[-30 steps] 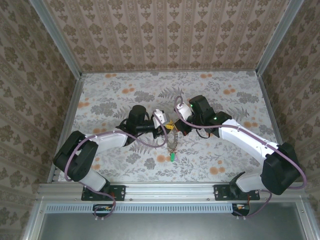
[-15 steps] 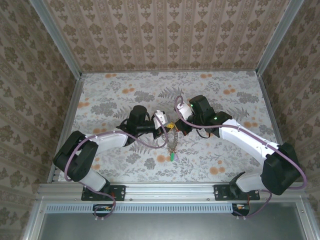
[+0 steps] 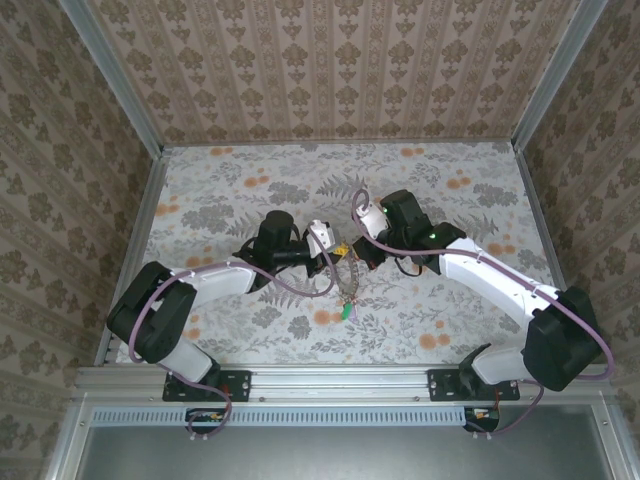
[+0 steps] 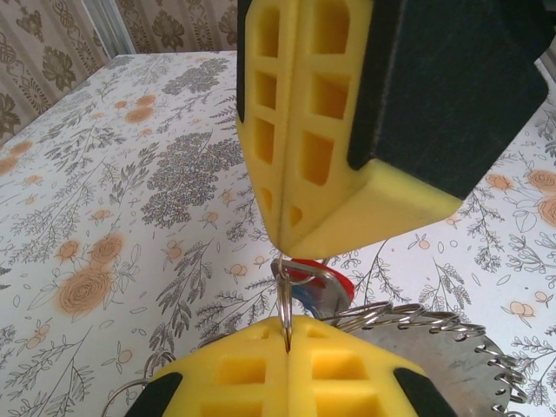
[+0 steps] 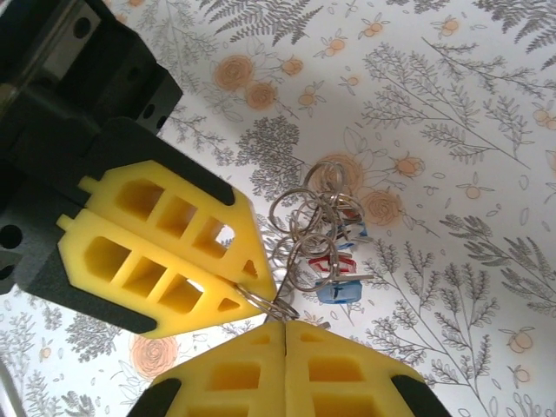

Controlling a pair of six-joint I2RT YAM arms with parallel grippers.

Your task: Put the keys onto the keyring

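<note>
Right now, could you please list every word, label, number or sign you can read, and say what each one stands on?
No text can be read in these pictures.
Blue tag and red tag by the keyring: any lettering is too small and blurred to read.
Table: floral pattern, no words or signs.

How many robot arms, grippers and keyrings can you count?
Robot arms: 2 (left arm, right arm)
Grippers: 2 (left gripper, right gripper)
Keyring: 1
Total: 5
</note>
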